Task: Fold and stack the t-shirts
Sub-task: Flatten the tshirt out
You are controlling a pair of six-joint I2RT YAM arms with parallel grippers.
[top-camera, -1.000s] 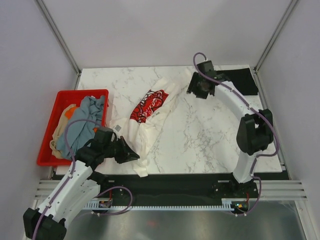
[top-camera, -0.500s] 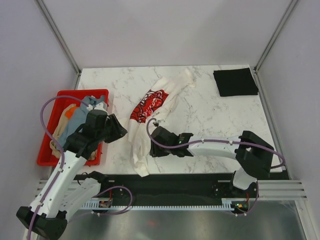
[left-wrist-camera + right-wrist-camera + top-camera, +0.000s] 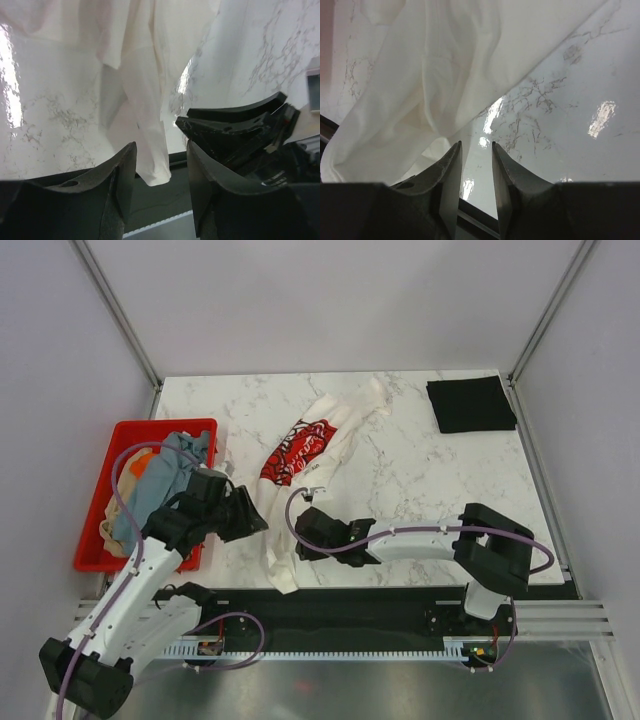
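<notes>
Hem of the crumpled cream-white cloth t-shirt with red print (image 3: 283, 502) lies between left gripper (image 3: 252, 524), half-wide, and right gripper (image 3: 300, 538), narrow; both are empty, probably to spread it.

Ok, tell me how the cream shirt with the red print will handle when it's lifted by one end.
Probably floppy: the cream shirt lies bunched in soft folds, so it should drape and sag. Likely light, since the cloth looks thin. Pushed, it may slide and wrinkle on the glossy marble table.
</notes>
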